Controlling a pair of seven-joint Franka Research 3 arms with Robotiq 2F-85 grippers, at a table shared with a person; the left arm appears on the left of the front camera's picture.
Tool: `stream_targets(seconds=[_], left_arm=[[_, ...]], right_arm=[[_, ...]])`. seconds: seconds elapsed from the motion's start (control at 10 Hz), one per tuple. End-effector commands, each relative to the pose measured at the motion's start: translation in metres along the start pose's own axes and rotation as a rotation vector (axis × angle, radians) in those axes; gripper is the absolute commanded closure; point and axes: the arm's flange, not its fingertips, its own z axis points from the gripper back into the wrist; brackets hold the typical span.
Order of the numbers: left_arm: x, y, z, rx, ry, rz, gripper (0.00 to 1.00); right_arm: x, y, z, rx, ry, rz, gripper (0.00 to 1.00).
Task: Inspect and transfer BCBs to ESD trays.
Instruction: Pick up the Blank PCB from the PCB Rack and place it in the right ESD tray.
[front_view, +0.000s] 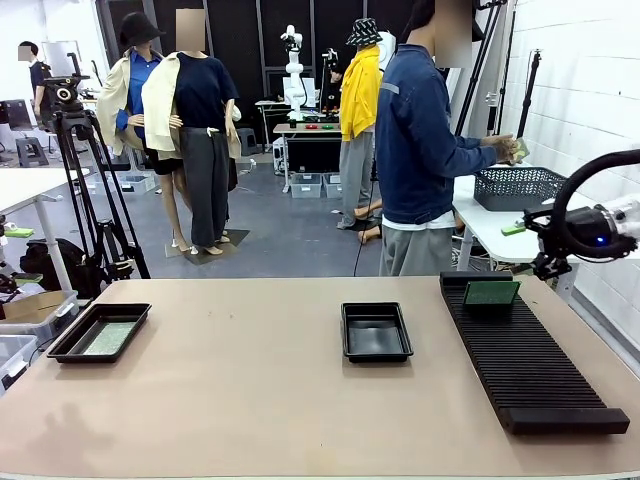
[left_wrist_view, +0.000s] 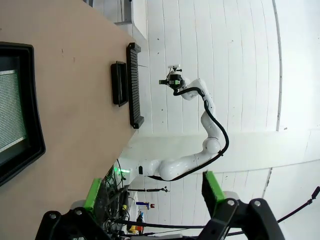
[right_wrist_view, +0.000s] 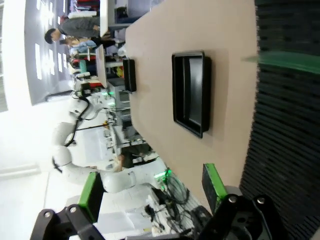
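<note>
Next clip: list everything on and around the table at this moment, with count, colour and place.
ESD trays: two, glossy black; one at table's left, one at the middle, with nothing in it.
BCBs: two, green; one flat in the left tray, one standing at the rack's far end.
Rack: one, black, ribbed; table's right.
Mesh basket: one, grey; white table beyond.
Table: one, tan.
Person: one, blue denim jacket; far side, turned toward the basket.
Left gripper: open, near the left tray.
Right gripper: open, raised at the far right.

Bare table (front_view: 230, 400) between left tray (front_view: 100, 332), middle tray (front_view: 376, 331)
</note>
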Motion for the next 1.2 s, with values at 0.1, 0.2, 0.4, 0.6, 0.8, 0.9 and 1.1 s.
stream_targets(seconds=[0.1, 0.2, 0.4, 0.6, 0.8, 0.9, 1.1], left_arm=[[-0.003, 0.0, 0.0, 0.011, 0.016, -0.003, 0.0], [-0.003, 0.0, 0.0, 0.011, 0.016, -0.003, 0.0], [-0.003, 0.0, 0.0, 0.011, 0.016, -0.003, 0.0], [-0.003, 0.0, 0.0, 0.011, 0.016, -0.003, 0.0], [-0.003, 0.0, 0.0, 0.011, 0.016, -0.003, 0.0], [-0.003, 0.0, 0.0, 0.011, 0.016, -0.003, 0.0], [-0.003, 0.0, 0.0, 0.011, 0.016, -0.003, 0.0]], right_arm=[[0.033, 0.016, -0.01, -0.21, 0.09, 0.165, 0.0], [0.039, 0.026, -0.015, -0.282, 0.128, 0.273, 0.0], [0.044, 0.041, -0.026, -0.418, 0.202, 0.451, 0.0], [0.048, 0.061, -0.039, -0.54, 0.281, 0.638, 0.0], [0.045, 0.073, -0.054, -0.635, 0.362, 0.815, 0.0], [0.042, 0.074, -0.06, -0.69, 0.423, 0.899, 0.0], [0.036, 0.078, -0.071, -0.791, 0.537, 1.074, 0.0]])
